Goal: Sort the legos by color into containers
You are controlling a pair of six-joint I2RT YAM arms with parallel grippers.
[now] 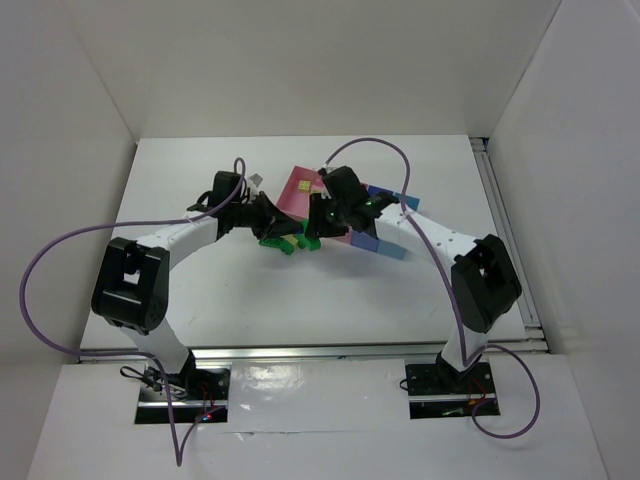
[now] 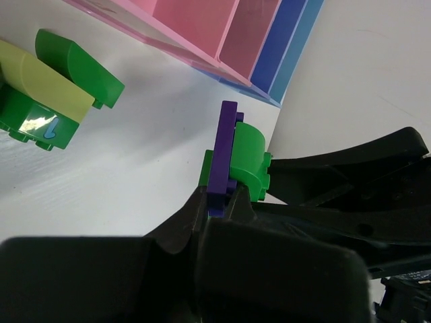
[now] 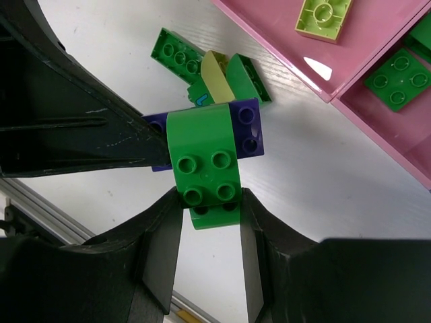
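The green arched brick [image 3: 202,158] is clamped at its near end between the closed jaws of the right gripper [image 3: 210,202], studs turned to the camera. Just past the fingertips, a purple plate [image 3: 248,124] is joined across it. The plate appears to be pinched edge-on by the left gripper [image 2: 215,202], though that contact is partly hidden. Farther ahead of the jaws, loose green and cream bricks [image 3: 176,55] are clustered on the table [image 3: 303,168]. Beyond them the pink bin [image 3: 283,17] is seen, with a lime brick [image 3: 324,17] lying inside
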